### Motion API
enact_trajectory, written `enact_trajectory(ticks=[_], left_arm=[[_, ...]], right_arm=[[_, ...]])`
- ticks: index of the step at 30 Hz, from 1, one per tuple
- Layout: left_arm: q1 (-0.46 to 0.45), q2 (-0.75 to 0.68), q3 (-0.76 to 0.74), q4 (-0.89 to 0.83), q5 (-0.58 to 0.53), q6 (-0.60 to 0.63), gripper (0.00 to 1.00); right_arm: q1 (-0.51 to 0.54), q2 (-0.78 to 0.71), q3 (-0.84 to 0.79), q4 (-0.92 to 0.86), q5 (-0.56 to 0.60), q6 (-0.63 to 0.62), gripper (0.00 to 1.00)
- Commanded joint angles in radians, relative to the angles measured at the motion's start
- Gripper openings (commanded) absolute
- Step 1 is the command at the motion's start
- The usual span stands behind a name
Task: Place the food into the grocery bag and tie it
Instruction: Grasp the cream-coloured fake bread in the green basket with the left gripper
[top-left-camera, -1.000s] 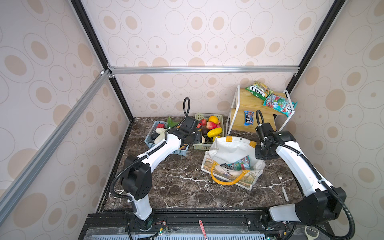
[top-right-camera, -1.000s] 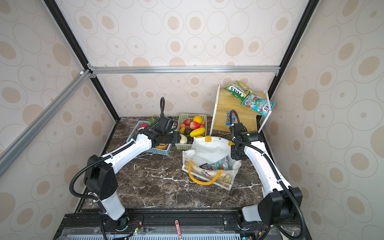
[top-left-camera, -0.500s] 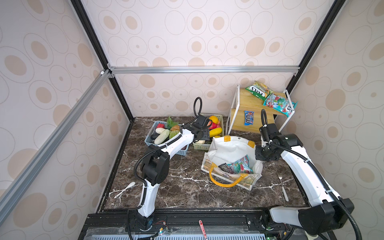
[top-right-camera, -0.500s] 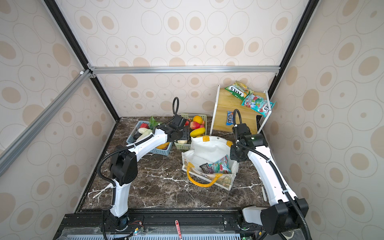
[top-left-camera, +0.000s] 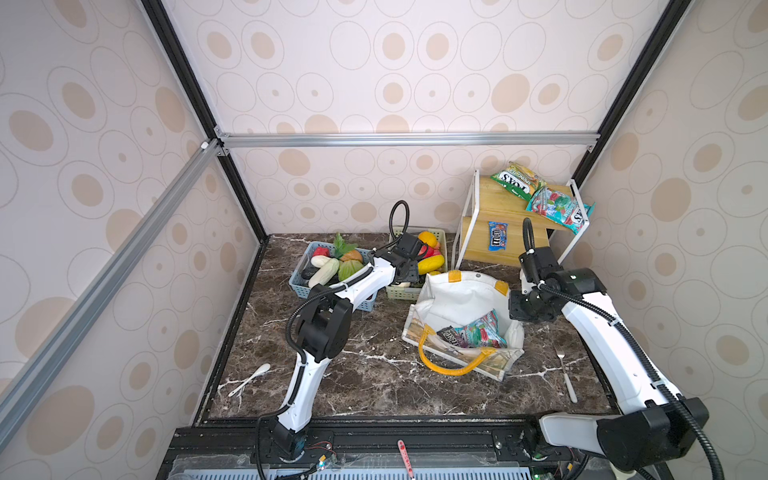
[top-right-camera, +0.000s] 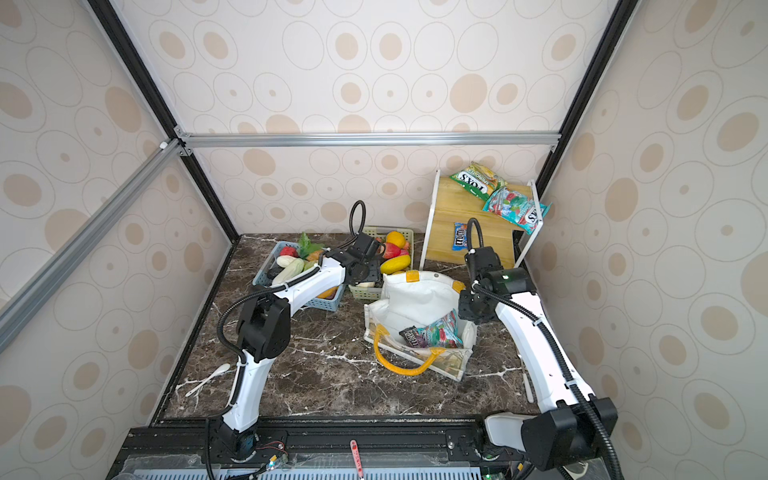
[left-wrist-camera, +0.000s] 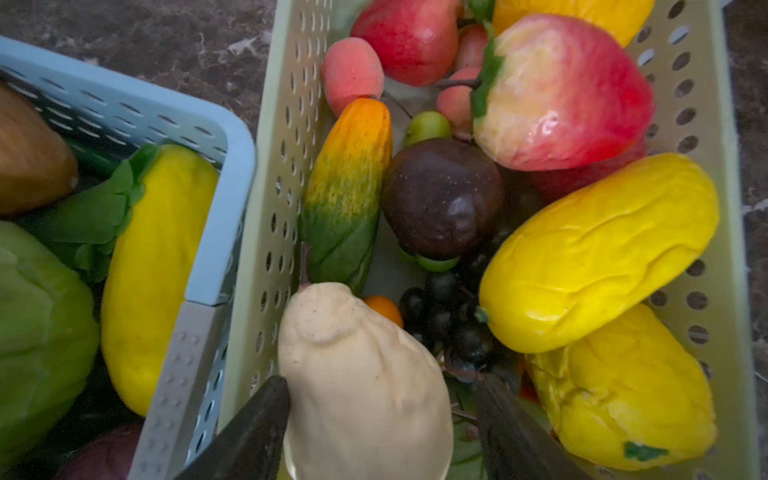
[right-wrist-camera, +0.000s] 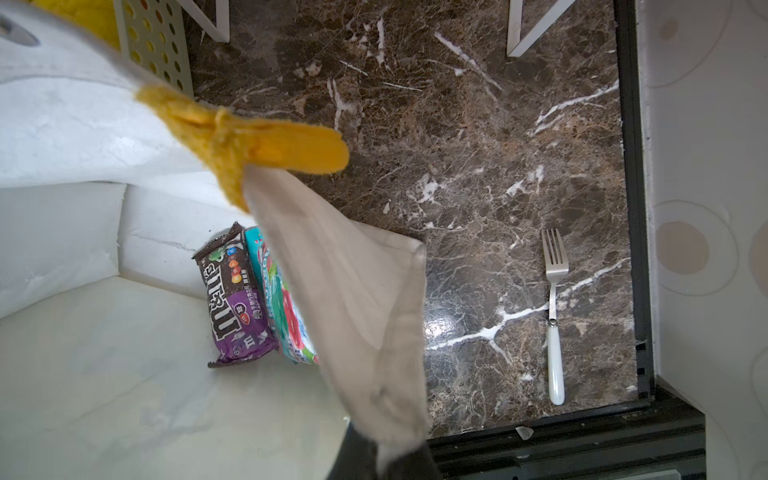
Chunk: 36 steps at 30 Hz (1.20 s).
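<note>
Crinkly packets (right-wrist-camera: 235, 299) in boxy white bag (top-left-camera: 457, 293)

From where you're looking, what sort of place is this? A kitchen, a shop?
Most likely a robot test booth dressed as a grocery corner: wallpapered panels on an aluminium frame, two robot arms at a marble tabletop, and a green basket of fake-looking fruit beside a grocery bag.

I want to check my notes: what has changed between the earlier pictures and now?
In both top views the left pincer moved right, from beside the blue basket to over the green basket. Its open jaws now flank a pale pear, not gripped. The right pincer still pinches the rim of the grocery bag. The bag and the snack packets stayed.
</note>
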<state>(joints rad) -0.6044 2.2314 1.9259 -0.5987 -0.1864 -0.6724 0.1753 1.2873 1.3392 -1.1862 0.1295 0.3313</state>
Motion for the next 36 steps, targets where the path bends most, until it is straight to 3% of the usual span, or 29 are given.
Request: enact_trajectory(ticks=[1,8,20,36], left_arm=[[-0.004,0.024,0.046,-0.039,-0.034,-0.039,0.71],[-0.003,0.055,0.042,-0.049,-0.026,-0.054,0.71],[-0.003,-0.017,0.024,-0.012,-0.024,-0.060,0.51],[-0.004,-0.145,0.018,0.024,0.073,-0.052,0.50]], right_arm=[[-0.003,0.000,-0.010,-0.013,-0.015,-0.006,0.09],[-0.003,0.005,-0.014,-0.004,-0.027,-0.009,0.09],[-0.003,-0.004,-0.041,0.018,-0.045,-0.005,0.09],[-0.003,-0.012,-0.044,0.034,-0.060,-0.004,0.09]])
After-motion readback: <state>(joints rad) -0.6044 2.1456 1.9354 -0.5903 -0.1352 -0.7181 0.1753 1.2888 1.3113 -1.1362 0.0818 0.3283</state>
